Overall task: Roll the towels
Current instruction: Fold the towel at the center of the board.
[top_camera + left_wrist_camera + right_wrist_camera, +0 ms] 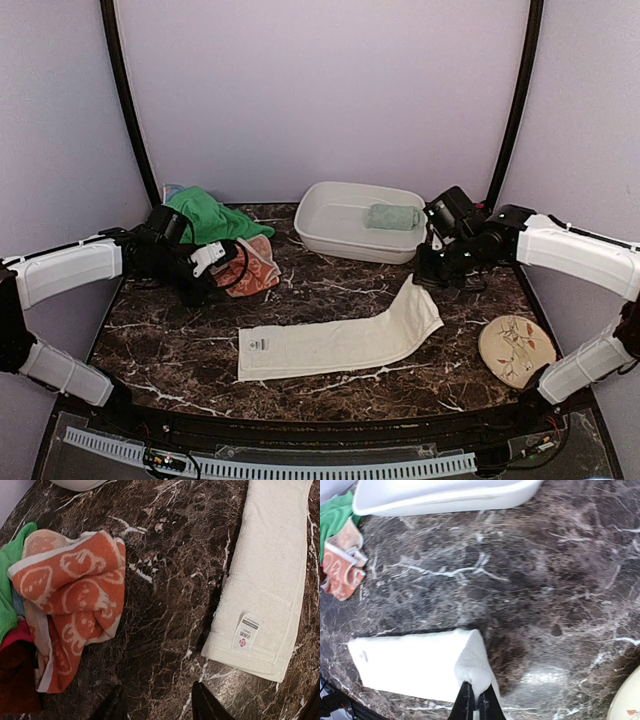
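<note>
A long cream-white towel (pixel 340 340) lies flat across the middle of the table, its label end (pixel 247 632) toward the left. My right gripper (pixel 475 706) is shut on that towel's right end, which is pinched up into a raised fold (pixel 472 665). My left gripper (pixel 160 707) is open over bare marble, between the crumpled orange swirl-patterned towel (pixel 75 595) and the cream towel, touching neither. A bright green towel (pixel 210 215) is heaped behind the orange one. A small sage-green towel (pixel 392 216) lies rolled inside the basin.
The white plastic basin (pixel 318 215) stands at the back centre. A round cream plate with a floral drawing (pixel 515 350) sits at the front right. A dark red cloth (pixel 15 680) lies to the left of the orange towel.
</note>
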Available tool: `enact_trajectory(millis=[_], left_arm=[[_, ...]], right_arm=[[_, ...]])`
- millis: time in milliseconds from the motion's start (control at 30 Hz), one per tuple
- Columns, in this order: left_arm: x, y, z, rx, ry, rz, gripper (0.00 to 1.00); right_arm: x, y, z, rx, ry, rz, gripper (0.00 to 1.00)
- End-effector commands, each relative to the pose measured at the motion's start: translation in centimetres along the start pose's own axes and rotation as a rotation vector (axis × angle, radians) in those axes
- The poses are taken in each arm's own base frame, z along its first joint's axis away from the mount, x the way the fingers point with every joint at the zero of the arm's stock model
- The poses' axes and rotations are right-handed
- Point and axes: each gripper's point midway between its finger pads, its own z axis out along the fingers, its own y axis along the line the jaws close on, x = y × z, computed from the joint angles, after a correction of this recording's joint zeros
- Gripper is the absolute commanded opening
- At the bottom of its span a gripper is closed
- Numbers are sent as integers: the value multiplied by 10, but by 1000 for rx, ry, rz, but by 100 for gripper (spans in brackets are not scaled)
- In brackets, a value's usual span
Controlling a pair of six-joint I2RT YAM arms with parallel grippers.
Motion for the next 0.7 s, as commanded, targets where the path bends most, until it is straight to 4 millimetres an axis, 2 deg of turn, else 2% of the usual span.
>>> enact_trajectory(millis=[0,100,133,233,367,567,667], left_arm=[[19,17,-5,16,-29,-131,47],[28,26,-6,0,-20,-154,46],[32,25,-5,-4,-12,-153,46],[40,26,-4,-35,-9,-146,46],[50,27,-4,-49,-12,-147,46],[61,25,4,-54,8,-135,43],[61,25,2,-71,-14,-116,44]], right_arm=[[13,68,4,-149,58,-15,0],[26,112,18,-191,99,-69,0],[33,124,29,-188,122,-88,0],[47,161,46,-226,156,-127,0],[59,204,61,-292,186,-159,0],[76,247,74,-356,237,-204,0],[81,256,76,-375,254,-215,0]])
